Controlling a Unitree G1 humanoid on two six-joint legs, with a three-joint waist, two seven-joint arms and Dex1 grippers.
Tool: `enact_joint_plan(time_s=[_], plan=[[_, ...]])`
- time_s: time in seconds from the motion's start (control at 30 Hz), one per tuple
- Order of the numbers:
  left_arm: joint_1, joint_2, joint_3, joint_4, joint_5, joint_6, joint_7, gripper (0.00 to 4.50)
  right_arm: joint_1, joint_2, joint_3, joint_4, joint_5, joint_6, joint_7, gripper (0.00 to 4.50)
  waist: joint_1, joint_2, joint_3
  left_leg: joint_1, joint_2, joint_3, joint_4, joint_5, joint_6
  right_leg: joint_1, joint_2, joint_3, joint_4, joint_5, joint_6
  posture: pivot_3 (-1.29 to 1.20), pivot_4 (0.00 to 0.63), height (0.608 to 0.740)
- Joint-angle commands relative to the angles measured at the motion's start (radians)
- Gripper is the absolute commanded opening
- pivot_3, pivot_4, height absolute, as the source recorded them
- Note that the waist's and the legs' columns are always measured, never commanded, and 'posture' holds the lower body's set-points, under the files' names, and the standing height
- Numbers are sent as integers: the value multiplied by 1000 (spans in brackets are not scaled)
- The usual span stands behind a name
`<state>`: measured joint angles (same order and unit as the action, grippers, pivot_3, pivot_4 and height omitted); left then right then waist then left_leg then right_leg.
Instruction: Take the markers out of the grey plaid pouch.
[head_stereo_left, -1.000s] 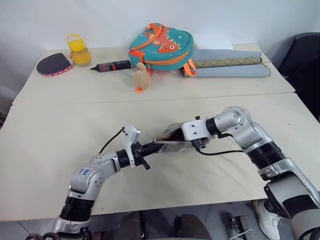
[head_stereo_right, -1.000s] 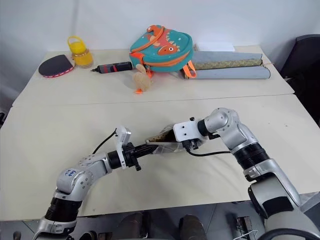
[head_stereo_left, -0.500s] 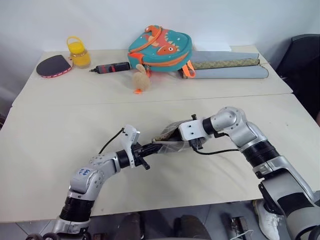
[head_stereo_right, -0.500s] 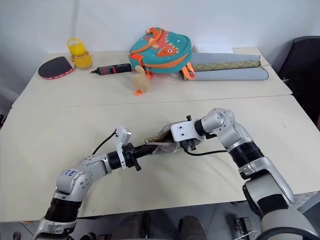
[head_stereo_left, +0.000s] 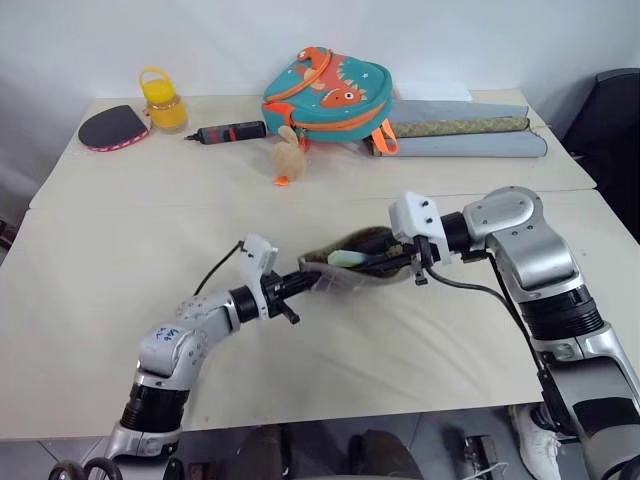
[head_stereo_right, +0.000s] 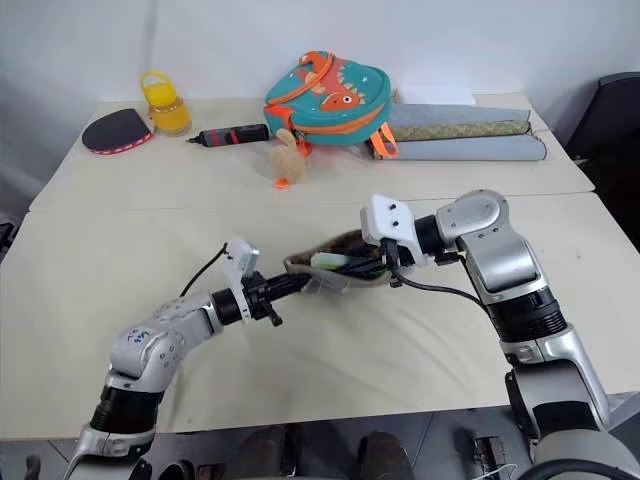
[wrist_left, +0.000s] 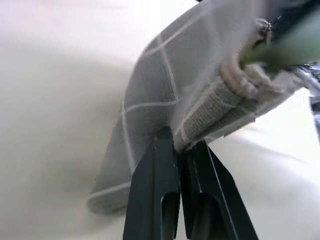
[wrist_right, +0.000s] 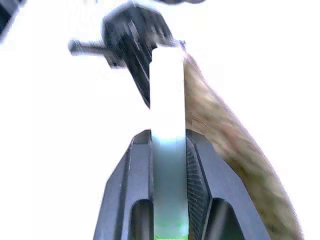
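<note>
The grey plaid pouch hangs lifted off the table between my two grippers, its open mouth facing up. At the pouch's left end my left gripper is shut on the fabric edge; the left wrist view shows its fingers pinching the plaid cloth. My right gripper is over the pouch's right end, shut on a pale green marker. That marker lies along the open mouth, with its tip pointing at the left gripper. Any other markers are hidden inside.
Along the table's far side lie a teal dinosaur backpack, a black-and-red tool, a yellow jar, a dark paddle, a small plush toy and rolled mats. A dark chair stands at the right.
My right gripper rose and drew back to the right, rolling its wrist, with the marker in its grip. The pouch came up off the table with it; the left gripper lifted slightly.
</note>
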<state>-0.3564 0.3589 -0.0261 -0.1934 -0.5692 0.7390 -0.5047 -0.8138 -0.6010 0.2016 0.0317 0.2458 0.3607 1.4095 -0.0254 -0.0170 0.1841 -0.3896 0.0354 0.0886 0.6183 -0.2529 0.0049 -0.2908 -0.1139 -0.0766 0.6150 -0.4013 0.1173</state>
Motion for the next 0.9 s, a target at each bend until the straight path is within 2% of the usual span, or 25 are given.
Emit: enact_joint_plan(time_s=[0.03, 0.13, 0.37, 0.43, 0.47, 0.6, 0.73, 0.83, 0.9], plan=[[-23, 3, 19, -21, 42, -46, 20, 0, -39, 36, -59, -58, 88, 52, -46, 455, 0, 0, 0, 0, 0, 0, -1, 0, 0, 0, 0, 0, -1, 0, 0, 0, 150, 740], [-27, 25, 43, -23, 63, -58, 26, 0, -80, 52, -97, -51, 133, 88, -81, 455, -1, 0, 0, -1, 0, 0, -2, 0, 0, -2, 0, 0, -2, 0, 0, 0, 150, 740], [33, 90, 122, -37, 43, -45, 1, 0, -136, -82, -182, 20, 188, 163, -64, 455, 1, 0, 1, -2, -1, 0, -4, 0, 1, -2, 0, -1, 1, 0, 0, 0, 150, 740], [49, 80, 143, -38, 32, -47, 6, 0, -132, -123, -182, 68, 145, 124, -70, 455, 1, 0, 1, -2, -1, 1, -4, 0, 1, -2, 0, -1, 0, 0, 0, 0, 150, 740], [53, 74, 151, -38, 26, -46, 8, 0, -123, -144, -169, 92, 113, 93, -71, 455, 1, 0, 1, -2, -1, 1, -4, 0, 1, -2, 0, -1, -3, 0, 0, 0, 150, 740], [55, 59, 167, -41, 7, -40, 12, 0, -57, -240, -19, 281, -184, -253, -142, 455, 4, -2, 1, -2, -1, 1, -4, 0, 1, -1, -1, -1, -5, 0, 0, 0, 150, 740], [43, 42, 184, -48, -48, -8, -8, 0, -66, -188, 31, 559, -350, -534, -349, 455, -4, -1, 2, -1, -1, 4, -4, 0, 0, -2, 0, 1, -5, 0, 0, 0, 150, 740], [41, 49, 182, -51, -52, -2, -16, 0, -45, -172, 78, 658, -420, -647, -380, 455, -4, -1, 2, -1, 0, 4, -4, 1, -1, -4, 1, 1, -3, 0, 0, 0, 150, 740], [40, 51, 184, -51, -51, -2, -15, 0, -45, -152, 69, 687, -404, -653, -360, 455, -4, -1, 2, -1, 0, 4, -5, 1, -1, -4, 1, 1, -3, 0, 0, 0, 150, 740]])
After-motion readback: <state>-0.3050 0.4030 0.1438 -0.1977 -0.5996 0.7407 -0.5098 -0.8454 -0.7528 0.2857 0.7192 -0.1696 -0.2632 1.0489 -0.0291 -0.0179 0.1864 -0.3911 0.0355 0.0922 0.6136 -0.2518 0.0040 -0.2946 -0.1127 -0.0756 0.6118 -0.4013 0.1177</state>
